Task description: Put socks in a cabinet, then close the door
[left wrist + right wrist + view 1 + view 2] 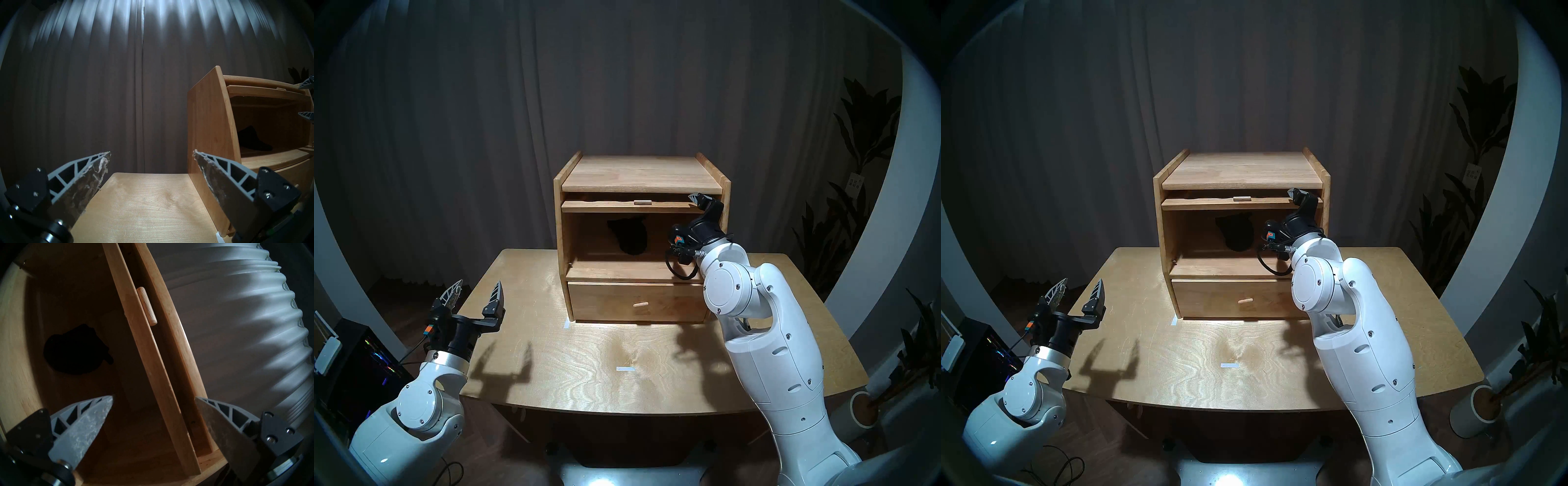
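inside, the socks (629,234) lie in the cabinet (726,200); both hands (476,294) (153,400) gape wide, empty.

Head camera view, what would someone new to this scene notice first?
Probably the light-wood cabinet at the back of the table, its door lifted flat under the top and black socks lying in the open upper compartment. Next, the right gripper, open, reaching to the door's right end, one finger above the panel and one below. The left gripper hovers open at the table's left edge.
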Controlling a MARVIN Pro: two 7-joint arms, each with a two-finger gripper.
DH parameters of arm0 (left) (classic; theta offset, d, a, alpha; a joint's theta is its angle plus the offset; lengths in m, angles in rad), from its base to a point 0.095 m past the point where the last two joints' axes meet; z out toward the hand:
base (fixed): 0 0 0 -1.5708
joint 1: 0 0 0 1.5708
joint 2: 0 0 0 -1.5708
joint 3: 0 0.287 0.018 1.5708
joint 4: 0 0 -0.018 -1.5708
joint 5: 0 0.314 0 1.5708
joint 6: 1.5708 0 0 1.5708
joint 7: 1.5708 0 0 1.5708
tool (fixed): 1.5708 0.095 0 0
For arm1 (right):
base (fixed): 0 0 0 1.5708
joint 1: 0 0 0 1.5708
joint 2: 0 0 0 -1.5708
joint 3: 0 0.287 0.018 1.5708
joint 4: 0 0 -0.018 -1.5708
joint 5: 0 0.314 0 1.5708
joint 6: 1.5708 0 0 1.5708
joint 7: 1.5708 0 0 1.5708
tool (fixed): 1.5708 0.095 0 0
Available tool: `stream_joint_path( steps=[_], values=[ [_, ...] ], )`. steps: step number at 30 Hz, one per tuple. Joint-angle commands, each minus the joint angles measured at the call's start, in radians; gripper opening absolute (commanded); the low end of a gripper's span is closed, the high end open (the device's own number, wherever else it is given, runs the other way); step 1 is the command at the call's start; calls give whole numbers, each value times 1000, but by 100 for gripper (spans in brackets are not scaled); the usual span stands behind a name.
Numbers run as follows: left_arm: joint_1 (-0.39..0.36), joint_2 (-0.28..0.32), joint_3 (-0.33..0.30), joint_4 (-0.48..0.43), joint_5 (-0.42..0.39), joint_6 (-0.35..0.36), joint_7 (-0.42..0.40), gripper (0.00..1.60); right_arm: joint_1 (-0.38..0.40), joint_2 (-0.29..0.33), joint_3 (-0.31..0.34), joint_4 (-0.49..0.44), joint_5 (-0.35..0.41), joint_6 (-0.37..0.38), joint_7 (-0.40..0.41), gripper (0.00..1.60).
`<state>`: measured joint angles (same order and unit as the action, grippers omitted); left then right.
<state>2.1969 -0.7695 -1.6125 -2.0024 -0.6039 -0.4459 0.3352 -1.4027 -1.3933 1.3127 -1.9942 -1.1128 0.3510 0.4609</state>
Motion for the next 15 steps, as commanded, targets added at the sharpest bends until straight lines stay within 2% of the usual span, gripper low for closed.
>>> stream_joint_path(
  steps=[1, 6, 15],
  values=[
    [-10, 5, -5, -16, 3, -8, -6, 160, 59, 8, -4, 24, -49, 25, 14, 160],
    [-10, 5, -5, -16, 4, -8, -7, 160, 111, 11, -39, 104, -102, 18, -1, 160],
    [-11, 4, -5, -15, 4, -7, -9, 160, 154, -11, -83, 157, -152, 27, -53, 160]
  ],
)
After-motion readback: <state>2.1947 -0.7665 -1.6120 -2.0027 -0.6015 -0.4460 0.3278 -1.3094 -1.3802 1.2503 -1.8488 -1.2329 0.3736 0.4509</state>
